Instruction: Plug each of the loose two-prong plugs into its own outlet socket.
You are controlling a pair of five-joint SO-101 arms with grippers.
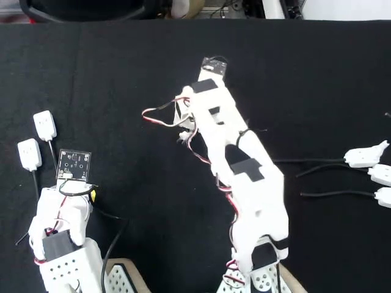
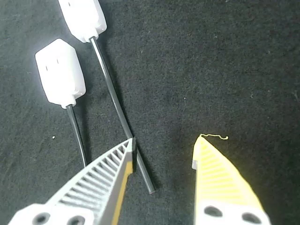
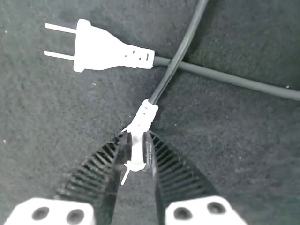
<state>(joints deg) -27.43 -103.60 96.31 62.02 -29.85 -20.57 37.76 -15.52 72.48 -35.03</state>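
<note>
Smooth white plastic plug (image 3: 144, 115); matt, rough black cloth (image 3: 234, 154).

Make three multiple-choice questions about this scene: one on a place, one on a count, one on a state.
1. Where does the free plug lie?
A in a socket; B on the black mat; C inside a box.
2. How many outlet sockets lie ahead of the left gripper?
A one; B two; C four.
3. In what state is the right gripper?
A open and empty; B shut on a socket; C shut on a plug.

Key:
1 B, its two prongs lie bare on the mat.
2 B, two white sockets, each with a cord.
3 C, it clamps the held plug.
</note>
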